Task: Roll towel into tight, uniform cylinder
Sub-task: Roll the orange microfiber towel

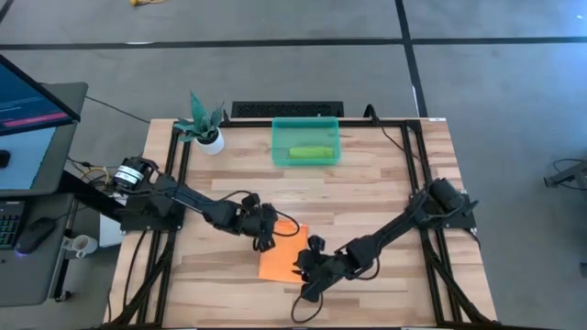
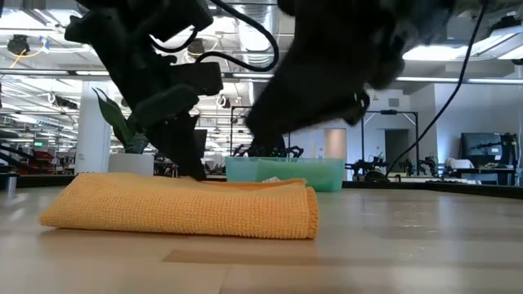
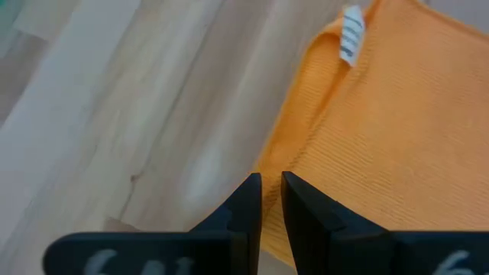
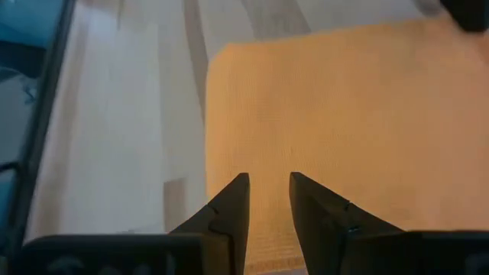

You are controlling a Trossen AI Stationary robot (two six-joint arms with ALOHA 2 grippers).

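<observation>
An orange towel (image 1: 284, 255) lies flat and folded on the wooden table near its front edge; the low view (image 2: 180, 208) shows several layers, with a fold on one side. A white tag (image 3: 351, 34) sits at one corner. My left gripper (image 1: 264, 242) stands at the towel's left far edge, with its fingers nearly closed on that edge (image 3: 271, 187). My right gripper (image 1: 301, 270) hovers over the towel's near right part, with its fingers (image 4: 267, 191) a little apart above the cloth (image 4: 344, 114). My left gripper has the towel's left edge (image 3: 269, 164) between its two fingertips, coming from above and slanting down. The cloth shows in the narrow gap between them. One layer or several, I cannot tell. The towel lies flat on the table.
A green bin (image 1: 306, 142) holding a green object stands at the back middle, and a potted plant (image 1: 204, 128) at the back left. Bare wood lies to the right of the towel and between the towel and the bin.
</observation>
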